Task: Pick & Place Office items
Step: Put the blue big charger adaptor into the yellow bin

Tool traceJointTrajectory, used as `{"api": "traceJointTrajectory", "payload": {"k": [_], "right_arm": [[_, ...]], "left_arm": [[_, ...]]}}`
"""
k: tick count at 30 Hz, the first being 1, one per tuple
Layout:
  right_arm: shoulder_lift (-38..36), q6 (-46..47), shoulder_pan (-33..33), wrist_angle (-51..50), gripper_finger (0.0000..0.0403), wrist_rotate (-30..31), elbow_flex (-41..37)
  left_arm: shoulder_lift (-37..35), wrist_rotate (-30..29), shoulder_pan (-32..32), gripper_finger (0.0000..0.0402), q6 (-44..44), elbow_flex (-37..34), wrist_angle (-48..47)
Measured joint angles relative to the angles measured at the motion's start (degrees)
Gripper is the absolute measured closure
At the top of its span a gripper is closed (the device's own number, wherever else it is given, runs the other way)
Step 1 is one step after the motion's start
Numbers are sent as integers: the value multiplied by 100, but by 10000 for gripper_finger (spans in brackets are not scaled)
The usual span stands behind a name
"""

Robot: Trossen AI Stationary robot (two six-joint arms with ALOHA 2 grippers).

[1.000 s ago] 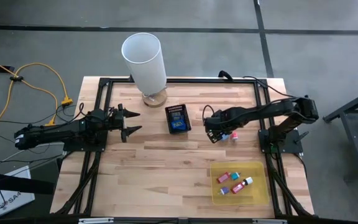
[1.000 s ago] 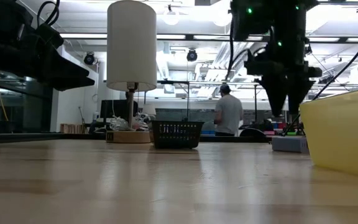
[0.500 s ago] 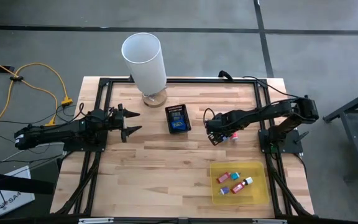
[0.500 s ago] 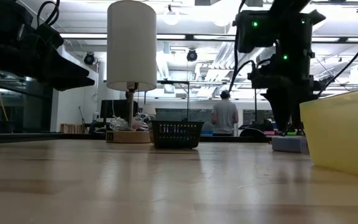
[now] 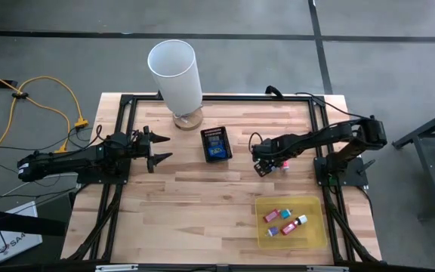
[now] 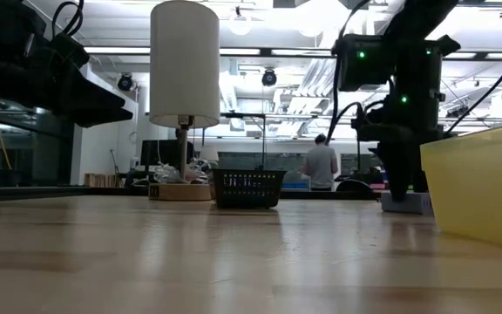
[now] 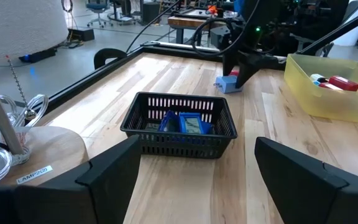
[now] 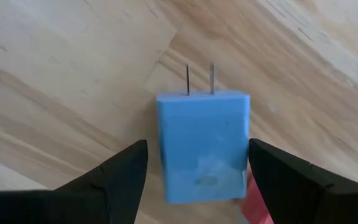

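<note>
A blue plug block lies flat on the wooden table, its two metal prongs level with the tabletop. It also shows in the left wrist view. My right gripper points straight down over it, open, one finger on each side of the block and close to its sides. From above, the right gripper sits right of the black mesh box. A red piece lies beside the block. My left gripper waits open at the table's left.
The mesh box holds blue pieces. A yellow tray at the near right holds several small red, teal and purple pieces. A white lamp stands on its wooden base at the far edge. The box stands between the arms.
My right gripper has come down toward the table over the blue block, staying open and pointing down. The block has not moved.
</note>
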Motion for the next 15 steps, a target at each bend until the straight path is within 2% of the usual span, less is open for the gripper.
{"api": "traceJointTrajectory", "payload": {"k": [15], "right_arm": [[0, -105, -51, 180, 137, 21, -79]], "left_arm": [[0, -1, 0, 94, 0, 0, 0]]}}
